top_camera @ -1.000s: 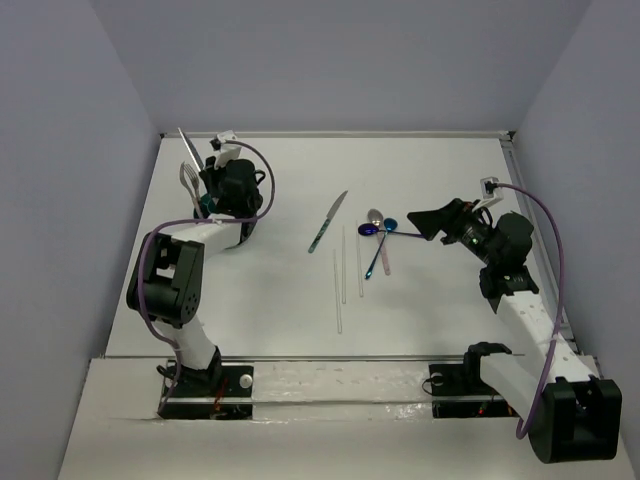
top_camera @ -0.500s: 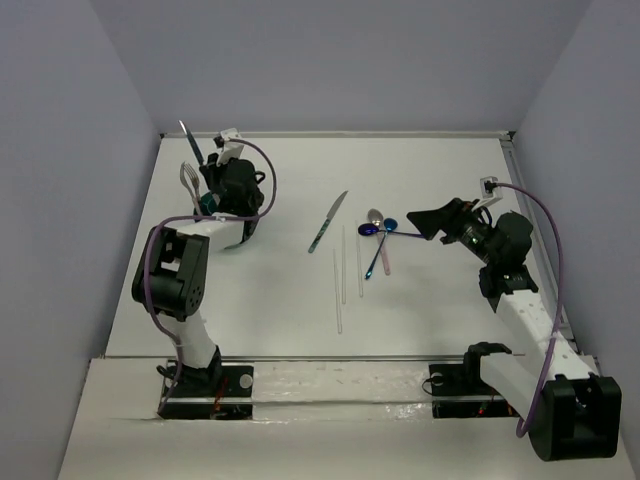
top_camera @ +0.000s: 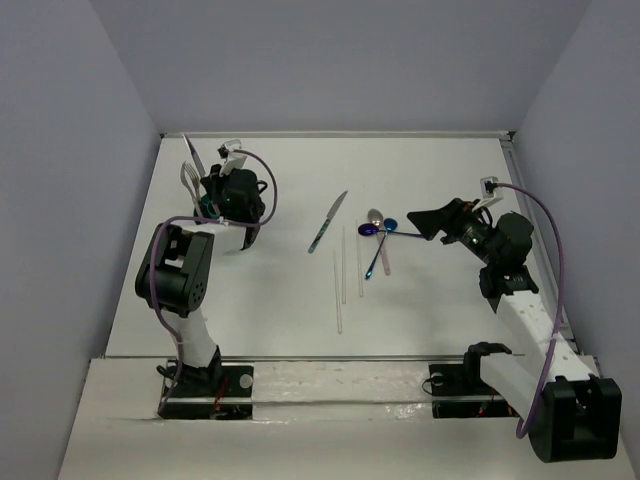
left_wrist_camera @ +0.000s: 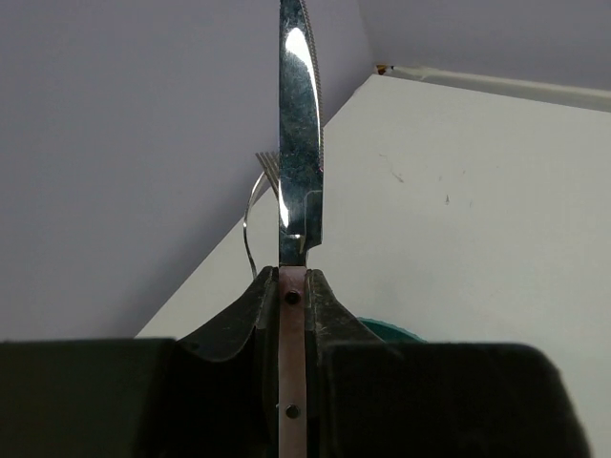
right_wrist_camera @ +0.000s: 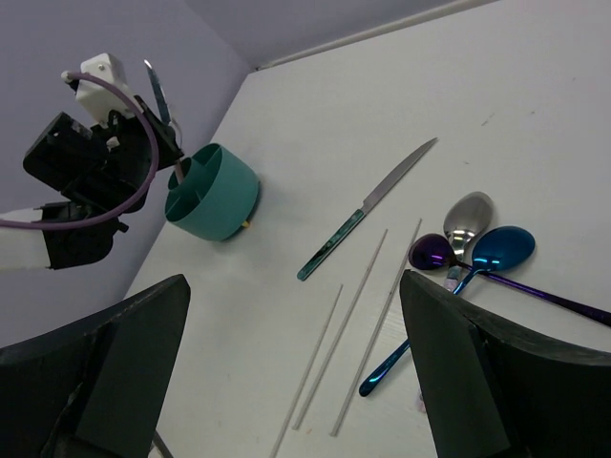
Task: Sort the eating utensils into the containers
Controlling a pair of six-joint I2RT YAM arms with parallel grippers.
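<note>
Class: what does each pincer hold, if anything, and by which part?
The left pincer clamps a knife by its pink handle, blade upward. The right pincer is open and empty.

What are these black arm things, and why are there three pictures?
They are two robot arms on a white table, each ending in a two-finger pincher. One picture looks down from above; the other two come from little cameras on the wrists. The left pincher is squeezing a knife, blade up, right by a teal cup where a fork stands. The right pincher is open and empty. Lying on the table: another knife, three thin chopsticks and a few spoons.
</note>
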